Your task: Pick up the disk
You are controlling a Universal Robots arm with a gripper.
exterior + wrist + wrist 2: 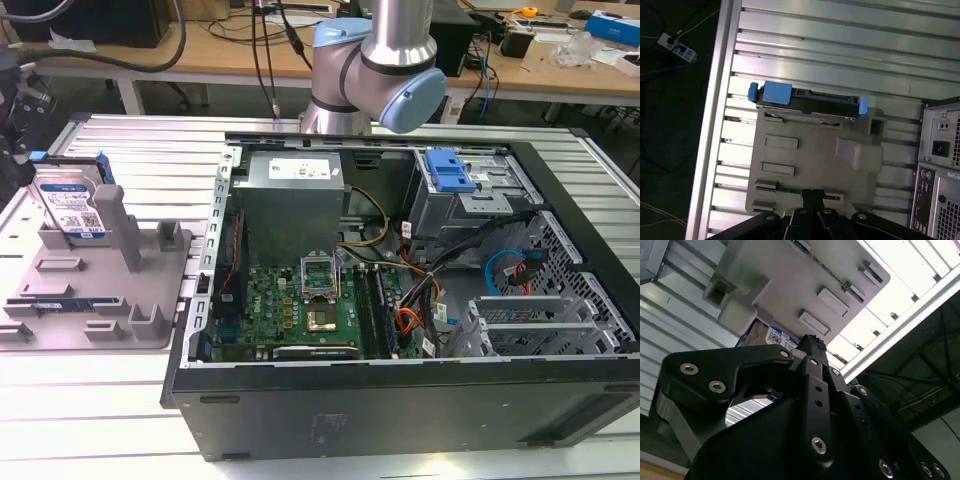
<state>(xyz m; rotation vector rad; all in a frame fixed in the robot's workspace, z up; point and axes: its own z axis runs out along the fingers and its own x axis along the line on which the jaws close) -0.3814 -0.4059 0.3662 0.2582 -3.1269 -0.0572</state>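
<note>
The disk (pixel 70 205) stands on edge at the far side of the grey fixture (pixel 100 300), at the exterior view's left, its white-and-blue label facing the camera. In the first wrist view I look down on the disk (pixel 810 102) edge-on, with blue rails at both ends, against the fixture (pixel 810 160). My gripper (pixel 812 195) hangs above the fixture, clear of the disk, with its black fingers together and nothing between them. In the second wrist view the gripper (pixel 810 342) partly covers the disk's label (pixel 780 337) beside a fixture (pixel 805 280) post.
An open computer case (pixel 400 400) lies to the exterior view's right of the fixture, with a blue drive-cage bracket (pixel 450 170) inside. Its rear panel (pixel 940 165) borders the fixture. The ribbed metal table's edge (pixel 715 125) runs past the disk, with floor and a power strip (pixel 677 45) beyond.
</note>
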